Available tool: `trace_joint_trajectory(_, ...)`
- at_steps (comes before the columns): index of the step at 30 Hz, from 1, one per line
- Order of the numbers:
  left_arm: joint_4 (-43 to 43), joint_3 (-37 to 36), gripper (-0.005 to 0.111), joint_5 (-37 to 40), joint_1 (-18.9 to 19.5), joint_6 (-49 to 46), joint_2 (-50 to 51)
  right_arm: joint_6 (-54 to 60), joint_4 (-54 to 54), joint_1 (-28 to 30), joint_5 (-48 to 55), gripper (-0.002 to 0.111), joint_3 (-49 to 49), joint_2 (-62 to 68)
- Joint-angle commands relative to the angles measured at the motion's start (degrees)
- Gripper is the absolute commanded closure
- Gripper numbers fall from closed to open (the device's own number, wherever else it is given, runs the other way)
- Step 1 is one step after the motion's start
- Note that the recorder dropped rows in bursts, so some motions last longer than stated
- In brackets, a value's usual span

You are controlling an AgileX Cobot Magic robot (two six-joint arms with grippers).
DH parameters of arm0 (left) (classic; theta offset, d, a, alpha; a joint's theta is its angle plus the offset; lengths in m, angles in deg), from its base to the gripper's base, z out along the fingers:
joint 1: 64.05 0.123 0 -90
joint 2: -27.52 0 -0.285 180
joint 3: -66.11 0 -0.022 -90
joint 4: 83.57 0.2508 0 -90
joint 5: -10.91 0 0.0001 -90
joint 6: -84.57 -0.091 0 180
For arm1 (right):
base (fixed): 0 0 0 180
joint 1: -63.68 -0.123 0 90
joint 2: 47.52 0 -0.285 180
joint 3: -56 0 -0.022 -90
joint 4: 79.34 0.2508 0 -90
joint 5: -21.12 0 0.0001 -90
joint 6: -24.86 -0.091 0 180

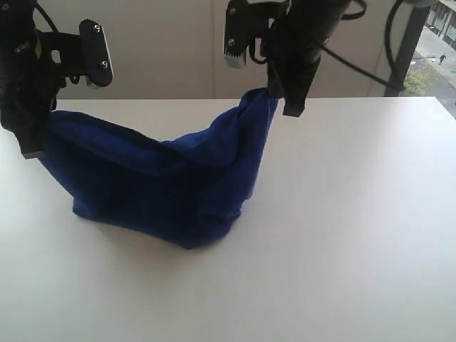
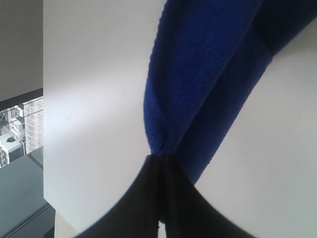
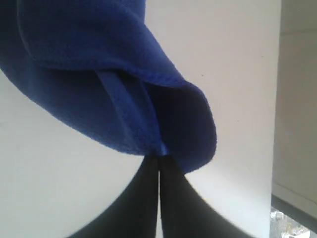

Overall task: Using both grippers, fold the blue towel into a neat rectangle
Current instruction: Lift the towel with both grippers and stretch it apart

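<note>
You have a white table (image 1: 356,249) in front of a plain pale wall (image 1: 164,50), and at the right a window (image 1: 438,50) shows a street outside.

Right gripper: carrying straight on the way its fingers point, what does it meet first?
The right gripper, shut on a corner of the blue towel, points down at the white table. Bare table looks first, just beside the towel's draped fold; depth is unclear.

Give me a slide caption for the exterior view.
Left gripper and right gripper each pinch an end of the blue towel, its middle sagging onto the white table.
</note>
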Motion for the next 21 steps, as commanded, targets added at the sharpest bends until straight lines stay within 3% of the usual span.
trace_joint_trajectory(1, 0.26, 0.22, 0.107, 2.87, 0.26, 0.51, -2.72, -3.82, -3.09, 0.67, 2.79, 0.108, 0.17, -5.74)
trace_joint_trajectory(13, -3.32, 0.22, 0.107, 2.76, 0.26, 0.51, -10.11, -10.51, -6.63, 0.67, 4.80, 0.108, 0.17, -16.11)
trace_joint_trajectory(21, -11.90, 0.22, 0.107, 4.22, 0.26, -4.59, -10.76, -15.97, -6.47, 0.67, 4.80, 0.108, -5.06, -18.21)
